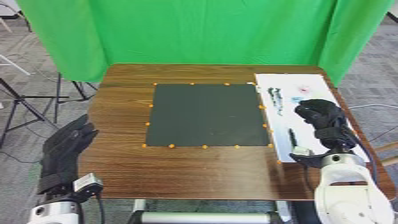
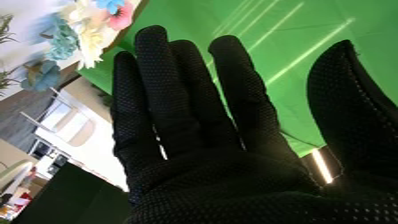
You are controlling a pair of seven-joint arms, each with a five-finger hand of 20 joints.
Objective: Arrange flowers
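Flowers (image 2: 91, 40): pink, cream, pale blue and teal, in background, off desk (image 1: 124, 110). Dark slender item (image 1: 293, 136) on white sheet along right side of desk, nearer end. Above sheet's right side, right hand (image 1: 324, 117): open, fingers extended and apart, thumb well out, nothing held. At desk's left edge, toward near side, left hand (image 1: 67, 145): fingers loosely extended, nothing held. Mid-desk, left of sheet: dark square mat (image 1: 206, 115), small orange pieces (image 1: 171, 146) along edges. Beyond far edge: green curtain (image 1: 204, 30).
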